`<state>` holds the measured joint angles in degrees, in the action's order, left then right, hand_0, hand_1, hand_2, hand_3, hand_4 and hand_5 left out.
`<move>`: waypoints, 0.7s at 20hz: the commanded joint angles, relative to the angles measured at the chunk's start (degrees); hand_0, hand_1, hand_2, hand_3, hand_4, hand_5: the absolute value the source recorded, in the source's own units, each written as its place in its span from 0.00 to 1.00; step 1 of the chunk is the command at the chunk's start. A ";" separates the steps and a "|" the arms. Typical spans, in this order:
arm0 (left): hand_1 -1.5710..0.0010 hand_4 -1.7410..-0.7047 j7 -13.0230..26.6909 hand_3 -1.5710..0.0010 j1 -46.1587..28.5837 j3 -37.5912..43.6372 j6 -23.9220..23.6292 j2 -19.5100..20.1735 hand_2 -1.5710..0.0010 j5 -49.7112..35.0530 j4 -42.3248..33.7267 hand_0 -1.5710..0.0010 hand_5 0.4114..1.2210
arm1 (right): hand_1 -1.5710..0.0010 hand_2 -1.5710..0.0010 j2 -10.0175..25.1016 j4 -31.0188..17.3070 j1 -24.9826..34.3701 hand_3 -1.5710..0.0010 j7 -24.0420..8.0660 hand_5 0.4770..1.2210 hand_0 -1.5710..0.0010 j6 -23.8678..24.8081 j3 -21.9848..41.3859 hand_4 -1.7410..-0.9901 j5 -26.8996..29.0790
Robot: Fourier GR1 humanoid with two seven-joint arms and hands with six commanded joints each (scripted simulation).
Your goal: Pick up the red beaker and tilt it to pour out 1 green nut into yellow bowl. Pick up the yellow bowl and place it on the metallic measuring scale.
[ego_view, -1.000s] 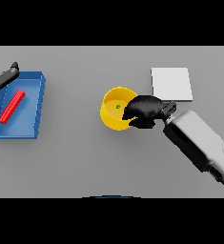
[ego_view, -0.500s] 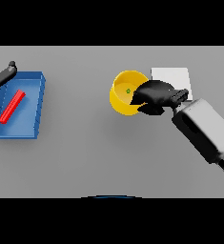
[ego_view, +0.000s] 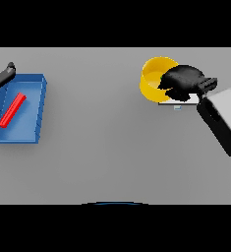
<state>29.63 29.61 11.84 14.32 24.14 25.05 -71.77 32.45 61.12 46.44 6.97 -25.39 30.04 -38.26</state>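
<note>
While right hand (ego_view: 183, 81) grips rim, yellow bowl (ego_view: 154, 78) sits left of fingers.

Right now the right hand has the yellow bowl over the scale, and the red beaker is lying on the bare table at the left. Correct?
Not quite. In the head view the red beaker lies inside the blue tray at the left, not on the bare table. The rest holds: the right hand has its fingers curled on the yellow bowl over the scale.

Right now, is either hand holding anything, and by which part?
The right hand holds the yellow bowl by its right-side rim, over the metallic scale. The left hand, at the blue tray's corner, holds nothing.
</note>
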 commanded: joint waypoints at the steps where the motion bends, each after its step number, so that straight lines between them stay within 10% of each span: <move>1: 1.00 0.91 0.28 1.00 0.20 -0.13 -0.12 -0.32 1.00 -0.02 -0.26 1.00 0.42 | 0.00 0.00 0.22 -1.23 0.65 0.18 1.05 1.00 0.01 0.34 -0.09 0.02 0.11; 14: 1.00 0.86 5.30 1.00 -0.49 0.39 0.05 -0.80 1.00 -0.44 -3.79 1.00 0.46 | 0.19 0.12 -0.45 -18.75 3.38 0.01 1.57 1.00 0.08 7.02 -0.72 0.01 -0.62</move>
<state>34.95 29.13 12.23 14.38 23.33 24.62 -75.55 31.99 42.37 49.83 8.51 -18.38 29.33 -38.85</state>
